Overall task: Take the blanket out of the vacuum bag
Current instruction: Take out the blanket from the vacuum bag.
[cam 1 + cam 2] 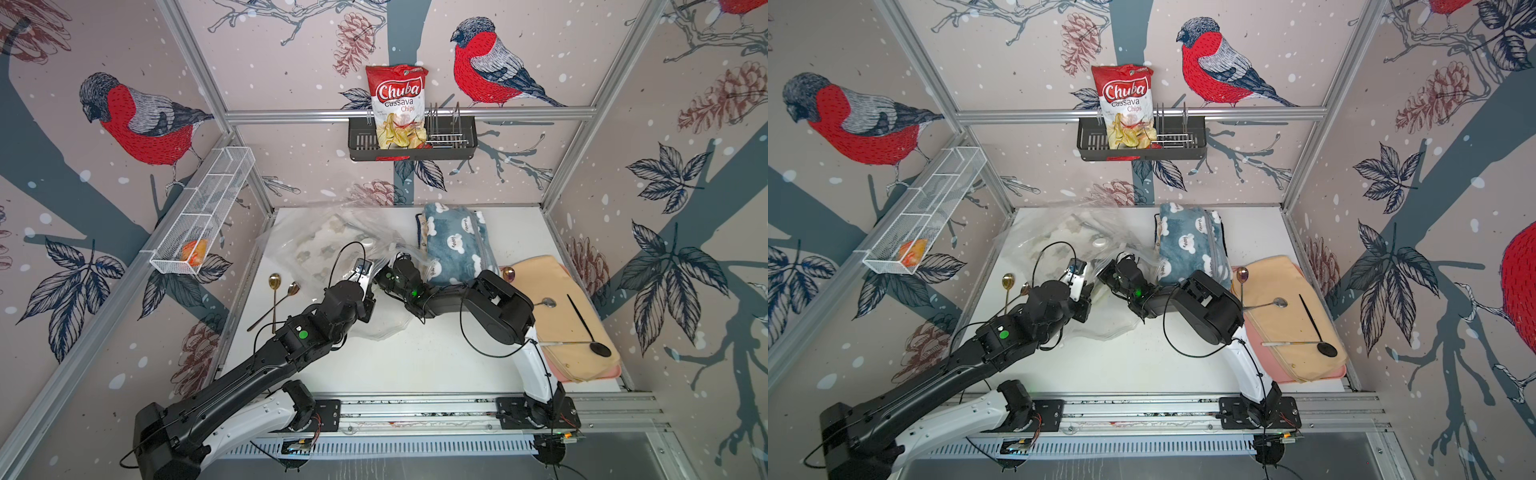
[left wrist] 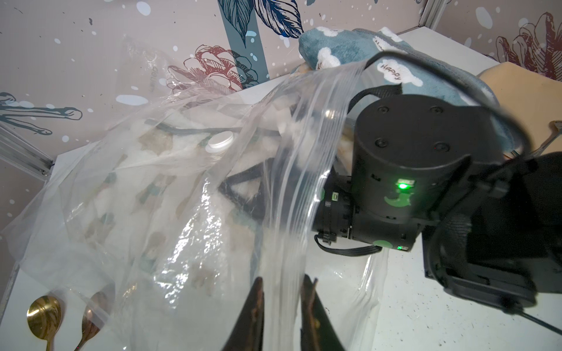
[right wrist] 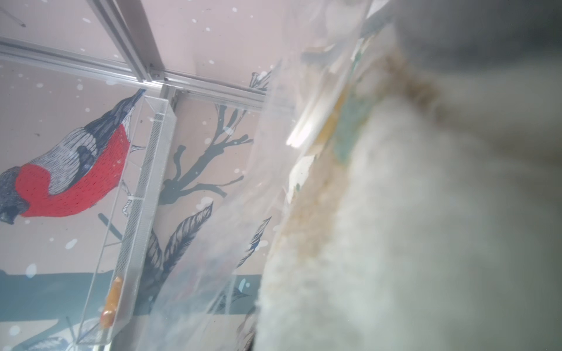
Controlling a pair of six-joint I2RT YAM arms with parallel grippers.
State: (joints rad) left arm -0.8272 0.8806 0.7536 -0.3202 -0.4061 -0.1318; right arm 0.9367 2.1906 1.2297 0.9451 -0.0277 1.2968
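item: vacuum bag (image 1: 307,249), table (image 1: 436,357) 11 o'clock, white blanket (image 1: 328,235) inside; left gripper (image 2: 282,279) pinching zip edge (image 2: 304,170), right gripper (image 2: 243,194) pressed together inside bag, catch unseen; likely faults: bag dragged along with blanket, zip edge slipping free.

Bullfinch-and-pinecone wallpaper (image 1: 291,62) on all walls. Black rack (image 1: 449,153) hangs on aluminium rail (image 1: 291,114). White mesh shelf (image 1: 208,208) left of rack, white tabletop (image 1: 436,357) below rack.
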